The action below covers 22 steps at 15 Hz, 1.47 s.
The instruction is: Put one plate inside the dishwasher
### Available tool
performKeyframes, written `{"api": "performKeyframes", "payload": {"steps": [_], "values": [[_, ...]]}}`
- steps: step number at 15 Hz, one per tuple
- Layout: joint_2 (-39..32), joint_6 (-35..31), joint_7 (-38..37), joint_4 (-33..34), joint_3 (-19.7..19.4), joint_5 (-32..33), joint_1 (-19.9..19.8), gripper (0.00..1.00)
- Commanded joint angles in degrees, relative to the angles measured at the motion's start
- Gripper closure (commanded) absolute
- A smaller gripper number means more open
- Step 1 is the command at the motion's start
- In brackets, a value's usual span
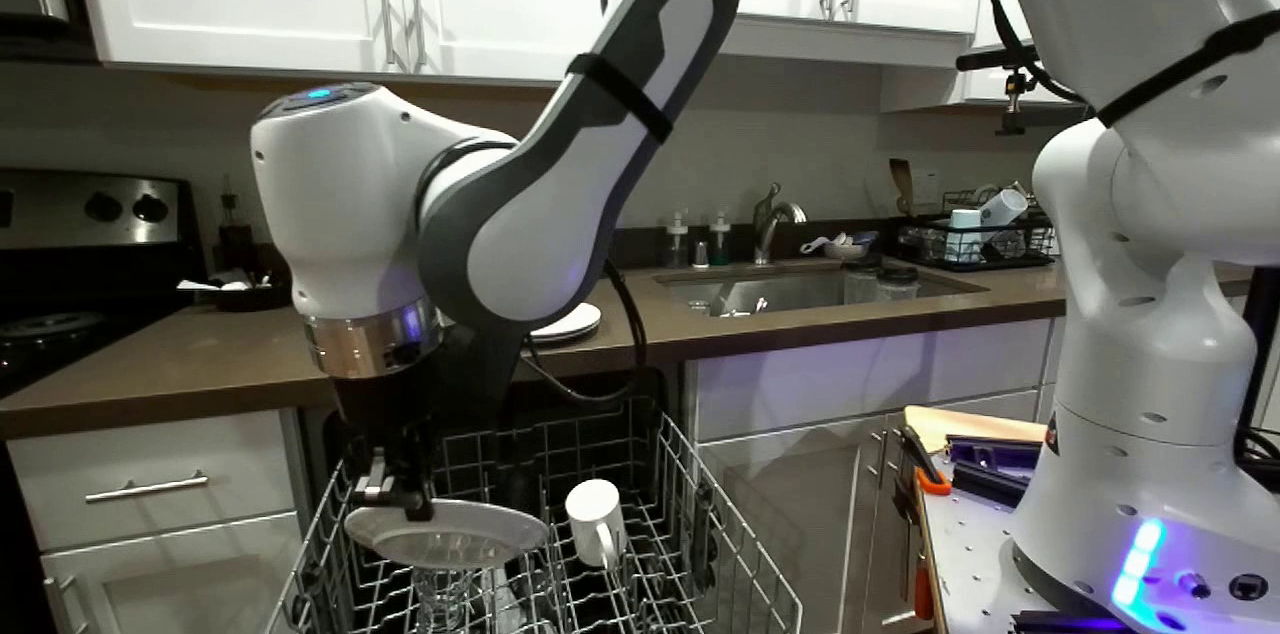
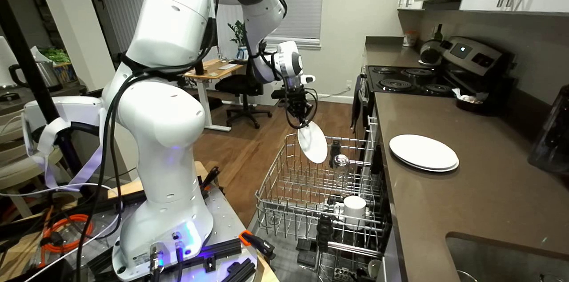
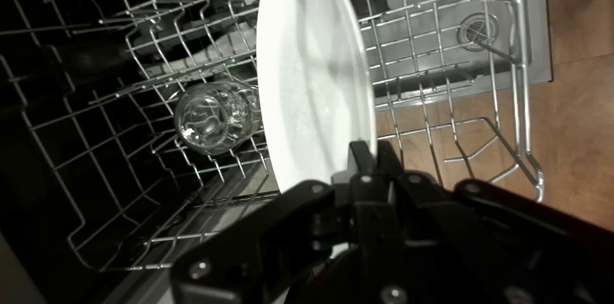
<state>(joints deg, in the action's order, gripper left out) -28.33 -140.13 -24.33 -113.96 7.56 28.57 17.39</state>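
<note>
The white plate (image 1: 450,536) is held tilted above the dishwasher's wire rack (image 1: 737,514); it also shows in an exterior view (image 2: 313,143) and in the wrist view (image 3: 314,69). My gripper (image 3: 375,154) is shut on the plate's rim, one finger on each side. The gripper also shows in both exterior views (image 1: 400,502) (image 2: 305,122), above the plate. The dishwasher's rack is pulled out and shows in an exterior view (image 2: 306,186) and the wrist view (image 3: 522,54). The plate hides part of the rack in the wrist view.
A white cup (image 1: 592,514) (image 2: 354,207) and a clear glass (image 3: 206,117) stand in the rack. More white plates (image 2: 424,152) lie stacked on the brown counter (image 2: 444,211) above the dishwasher. A sink (image 1: 820,289) and a dish basket (image 1: 975,244) are farther along the counter.
</note>
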Motion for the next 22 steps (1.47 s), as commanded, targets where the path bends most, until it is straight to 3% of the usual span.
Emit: {"api": "performKeyframes", "payload": {"steps": [1, 3, 4, 9, 10, 17, 22], "values": [[4.94, -7.80, 4.29, -7.26, -0.60, -4.92, -1.01, 0.99], [5.39, -12.18, 5.92, -9.47, -1.20, -6.81, -1.51, 0.99], [2.36, -9.02, 3.57, -5.82, -2.82, -5.74, 1.40, 0.95], [3.10, -11.35, 4.45, -7.74, -3.16, -6.40, 0.69, 0.95], [3.13, -11.35, 4.45, -7.74, -3.16, -6.41, 0.68, 0.99], [0.88, -11.09, 14.38, -5.44, -0.78, -9.10, -0.90, 0.99], [1.26, -14.03, 23.80, -6.52, 3.30, -14.79, -3.50, 0.99]]}}
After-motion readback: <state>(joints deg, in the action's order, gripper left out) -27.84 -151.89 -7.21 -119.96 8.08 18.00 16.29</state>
